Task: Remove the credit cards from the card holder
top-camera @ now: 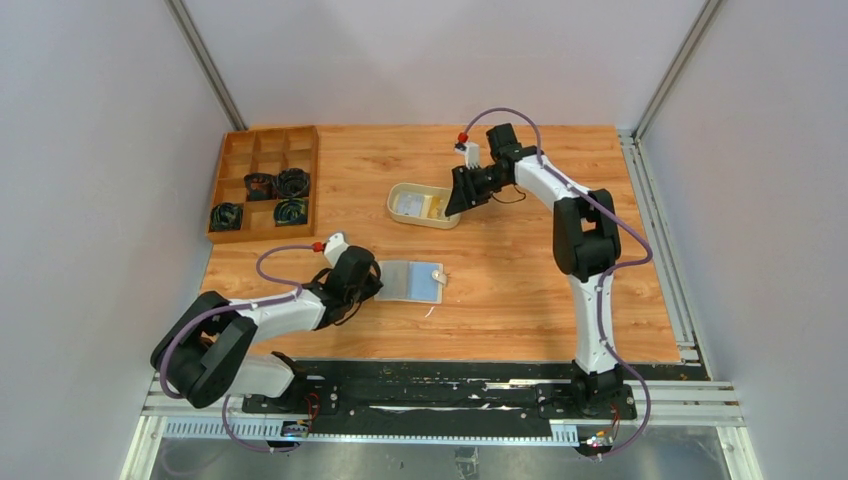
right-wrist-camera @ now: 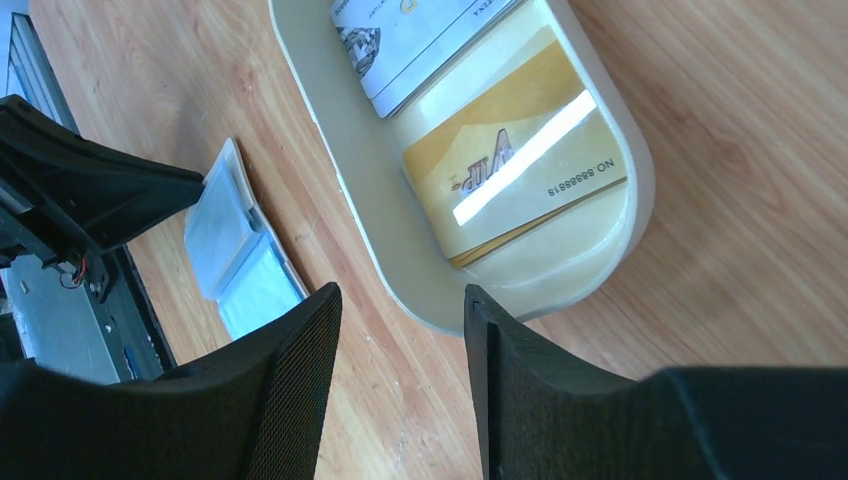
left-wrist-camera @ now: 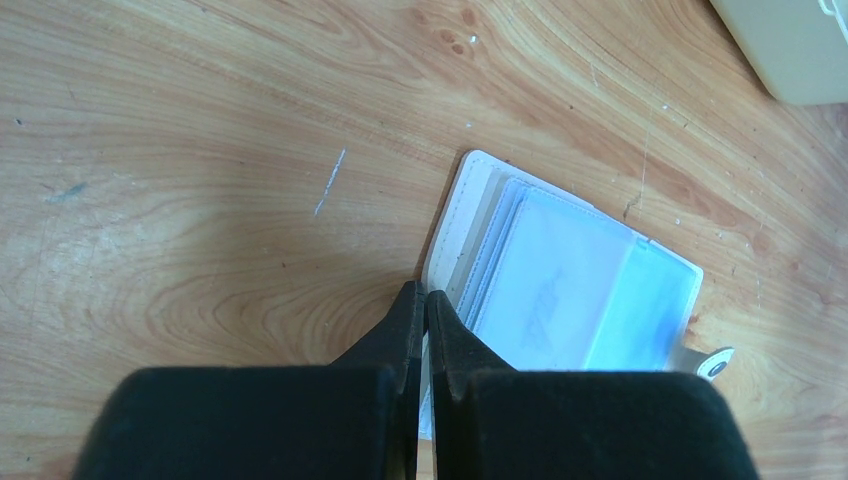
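**Cards in the oval tray, card holder lying open by the left arm**

The wooden tabletop [top-camera: 520,290] carries everything. The right arm [top-camera: 580,235] reaches from its base at the near edge towards the far middle. The left arm [top-camera: 270,315] lies low along the near left side.

At the far left corner sits a divided wooden box [top-camera: 270,143], with dark coiled items [top-camera: 292,183] in some of its compartments.

Near the far middle is an oval cream tray [top-camera: 392,208]. The right jaws hover over its right end, standing moderately apart with nothing between them. In the right wrist view the tray's rim [right-wrist-camera: 400,270] shows in the gap between them.

The card holder [top-camera: 410,281] lies opened flat on the tabletop, near the front and left of centre. It is well apart from the tray, with its pale blue-grey pockets [left-wrist-camera: 560,280] facing up. The left jaws are pressed together, their tips at the edge of the holder's cream cover nearest that arm. I cannot tell whether they pinch any of it. A faint grey mark shows through one pocket, but I cannot tell whether a card sits inside.

The credit cards lie in the tray: a yellow-orange card [right-wrist-camera: 510,170] flat at the rounded end and whitish printed cards [right-wrist-camera: 410,40] just beside it, with a narrow gap between them.

The snap tab [left-wrist-camera: 712,363] sticks out from the holder's side away from the left arm.
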Controlling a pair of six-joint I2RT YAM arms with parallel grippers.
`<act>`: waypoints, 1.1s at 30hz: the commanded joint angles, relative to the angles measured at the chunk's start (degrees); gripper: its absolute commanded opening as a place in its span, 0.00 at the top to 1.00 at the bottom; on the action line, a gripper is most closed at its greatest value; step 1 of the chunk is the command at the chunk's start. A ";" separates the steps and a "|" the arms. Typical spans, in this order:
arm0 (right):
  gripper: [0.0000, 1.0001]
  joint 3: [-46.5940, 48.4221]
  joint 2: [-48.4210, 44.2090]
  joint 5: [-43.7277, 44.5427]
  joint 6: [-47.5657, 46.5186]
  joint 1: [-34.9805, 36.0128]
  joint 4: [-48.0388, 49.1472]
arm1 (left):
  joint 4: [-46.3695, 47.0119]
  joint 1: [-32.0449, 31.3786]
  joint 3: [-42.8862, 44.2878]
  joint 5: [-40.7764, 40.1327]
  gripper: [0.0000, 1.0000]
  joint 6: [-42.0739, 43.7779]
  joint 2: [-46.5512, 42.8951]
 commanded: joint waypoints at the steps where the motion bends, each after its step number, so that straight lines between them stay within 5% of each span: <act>1: 0.48 2.31 0.05 -0.86 -3.38 -2.49 -5.23 | -6.38 -0.72 -0.33 0.61 1.00 0.54 2.28; 22: 0.48 7.44 2.61 4.39 -4.22 -5.53 -9.03 | -6.33 -1.16 1.21 1.06 1.00 0.76 4.63; 33: 0.53 5.88 3.37 17.03 5.43 -0.04 -6.61 | -6.30 -1.61 0.96 0.97 1.00 0.34 4.83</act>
